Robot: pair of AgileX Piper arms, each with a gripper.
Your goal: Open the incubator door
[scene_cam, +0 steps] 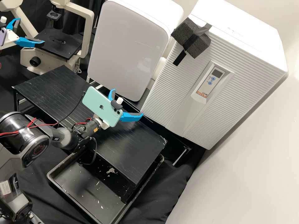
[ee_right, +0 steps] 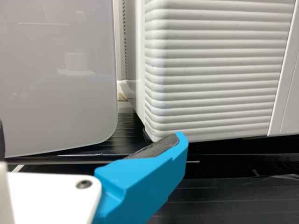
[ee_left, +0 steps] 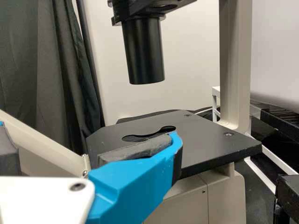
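The high view showed the large white box-shaped incubator (scene_cam: pixel 246 40) to the right of a white cabinet with a smooth, rounded grey front (scene_cam: pixel 127 46). Its horizontally ribbed white door (scene_cam: pixel 174 90) was shut, with a dark grey foam block (scene_cam: pixel 194 46) taped near an upper corner. The right wrist view gave the door's lower corner beyond one blue finger (ee_right: pixel 145 186), and the gap beside the cabinet. The left wrist view looked across the flat black stage (ee_left: pixel 210 142) of a cream microscope (ee_left: pixel 233 60), its black cylinder (ee_left: pixel 144 51) hanging above.

A shallow black rectangular tray (scene_cam: pixel 90 196) held pale flecks and lay partly under a low black slatted platform (scene_cam: pixel 59 87).

The right gripper (scene_cam: pixel 127 103) stood wide open above the platform, holding nothing; the left gripper (scene_cam: pixel 31 30), near the microscope, was likewise spread wide and holding nothing.
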